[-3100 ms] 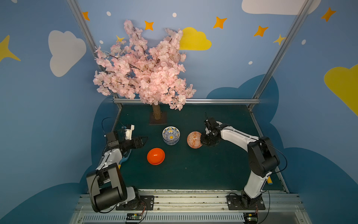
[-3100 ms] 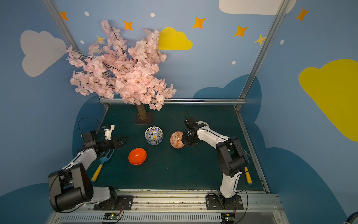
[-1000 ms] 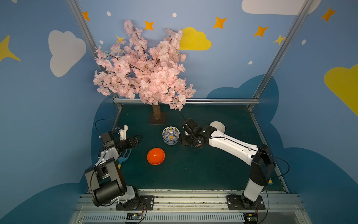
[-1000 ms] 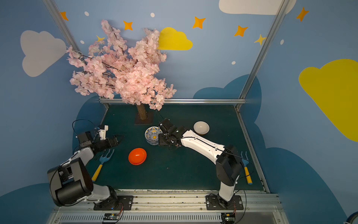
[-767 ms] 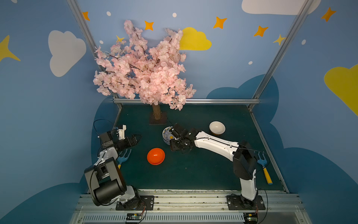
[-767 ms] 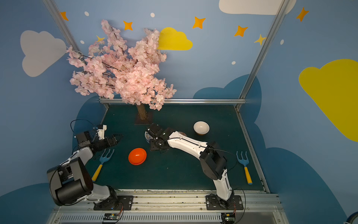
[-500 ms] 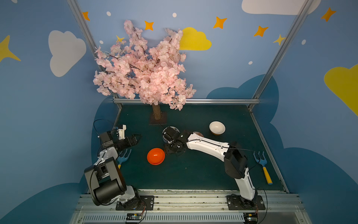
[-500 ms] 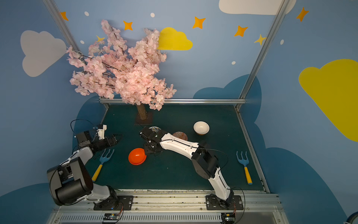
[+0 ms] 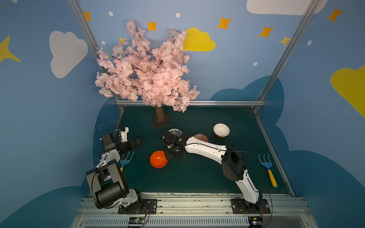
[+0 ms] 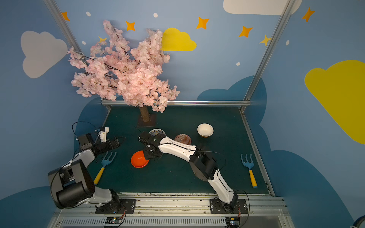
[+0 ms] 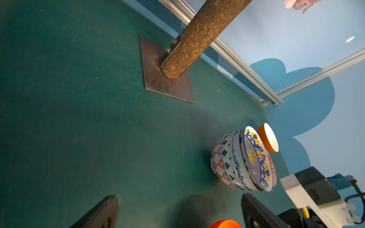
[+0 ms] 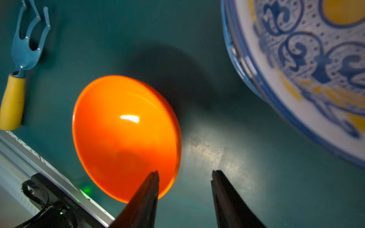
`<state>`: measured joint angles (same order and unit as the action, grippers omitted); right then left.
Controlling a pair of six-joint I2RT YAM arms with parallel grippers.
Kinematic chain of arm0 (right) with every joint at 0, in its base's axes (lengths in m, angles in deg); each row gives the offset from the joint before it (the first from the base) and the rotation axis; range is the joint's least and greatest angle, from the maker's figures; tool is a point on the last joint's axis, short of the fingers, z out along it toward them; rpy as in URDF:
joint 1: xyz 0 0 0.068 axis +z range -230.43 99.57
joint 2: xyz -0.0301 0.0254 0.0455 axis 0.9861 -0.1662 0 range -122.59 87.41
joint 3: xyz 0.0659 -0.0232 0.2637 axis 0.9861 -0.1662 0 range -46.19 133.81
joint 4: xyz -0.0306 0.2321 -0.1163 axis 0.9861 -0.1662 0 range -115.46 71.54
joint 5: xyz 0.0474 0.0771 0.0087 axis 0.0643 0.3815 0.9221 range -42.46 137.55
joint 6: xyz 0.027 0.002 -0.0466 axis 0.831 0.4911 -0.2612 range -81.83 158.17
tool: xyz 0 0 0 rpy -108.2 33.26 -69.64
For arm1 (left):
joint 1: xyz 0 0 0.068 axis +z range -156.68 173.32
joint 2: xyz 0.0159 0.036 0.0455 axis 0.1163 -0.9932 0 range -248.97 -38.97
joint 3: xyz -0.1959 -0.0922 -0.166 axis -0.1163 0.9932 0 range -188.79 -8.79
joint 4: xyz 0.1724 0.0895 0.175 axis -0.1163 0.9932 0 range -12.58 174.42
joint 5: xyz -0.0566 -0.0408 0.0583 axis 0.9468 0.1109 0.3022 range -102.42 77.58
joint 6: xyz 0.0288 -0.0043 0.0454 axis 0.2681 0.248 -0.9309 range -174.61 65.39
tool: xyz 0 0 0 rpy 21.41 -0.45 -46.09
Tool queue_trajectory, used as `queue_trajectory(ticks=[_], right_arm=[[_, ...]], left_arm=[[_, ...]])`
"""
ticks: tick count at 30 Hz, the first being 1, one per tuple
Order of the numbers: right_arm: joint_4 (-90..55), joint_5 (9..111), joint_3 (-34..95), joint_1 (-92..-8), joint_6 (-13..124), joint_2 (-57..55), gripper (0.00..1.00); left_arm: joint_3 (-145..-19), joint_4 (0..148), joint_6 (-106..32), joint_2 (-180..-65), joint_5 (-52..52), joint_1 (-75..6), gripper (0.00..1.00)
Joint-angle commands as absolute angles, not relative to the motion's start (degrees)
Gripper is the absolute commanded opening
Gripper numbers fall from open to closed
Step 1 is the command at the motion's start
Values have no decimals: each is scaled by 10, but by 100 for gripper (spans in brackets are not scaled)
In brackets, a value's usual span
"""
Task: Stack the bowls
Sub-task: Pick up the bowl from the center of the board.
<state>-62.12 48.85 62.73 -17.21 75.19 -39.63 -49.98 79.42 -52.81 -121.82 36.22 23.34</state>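
The glossy orange bowl [image 9: 158,159] [image 10: 139,159] [image 12: 122,134] sits left of the middle of the green table, slightly toward the front. My right gripper [image 9: 169,156] [image 10: 151,155] [image 12: 185,173] is open at its right edge, one finger over the inside and the other outside the rim. A stack of blue-and-white bowls [image 9: 174,131] [image 10: 157,131] [image 11: 243,161] stands behind it. To the stack's right are a red-patterned bowl [image 9: 200,137] [image 10: 182,139] and a cream-white bowl [image 9: 221,129] [image 10: 205,129] [image 11: 267,138]. My left gripper [image 9: 141,140] [image 10: 121,139] [image 11: 178,199] hangs open and empty at the left.
A blossom tree's trunk [image 9: 159,115] [image 11: 197,35] stands on a metal plate behind the stack. One blue fork with a yellow handle [image 9: 125,159] [image 12: 25,49] lies under my left arm, another fork [image 9: 267,167] near the right edge. A metal rail [image 9: 189,102] lines the back.
My right arm swung left from the red-patterned bowl, past the stack, down to the orange bowl's rim, and its jaws narrowed. The left arm barely moved.
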Motion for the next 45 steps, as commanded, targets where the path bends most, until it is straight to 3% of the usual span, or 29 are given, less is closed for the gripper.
queue_trajectory(ticks=[1, 9, 27, 45], right_arm=[[-638, 501, 650, -169, 747, -413, 45], [-645, 516, 672, -164, 738, -439, 36], [-652, 520, 675, -161, 738, -429, 0], [-643, 500, 603, -162, 724, -320, 0]], left_arm=[[-510, 787, -527, -1224, 367, 236, 100], [-510, 786, -527, -1225, 367, 238, 100], [-510, 786, -530, -1228, 373, 237, 100], [-496, 796, -560, -1200, 357, 203, 100]])
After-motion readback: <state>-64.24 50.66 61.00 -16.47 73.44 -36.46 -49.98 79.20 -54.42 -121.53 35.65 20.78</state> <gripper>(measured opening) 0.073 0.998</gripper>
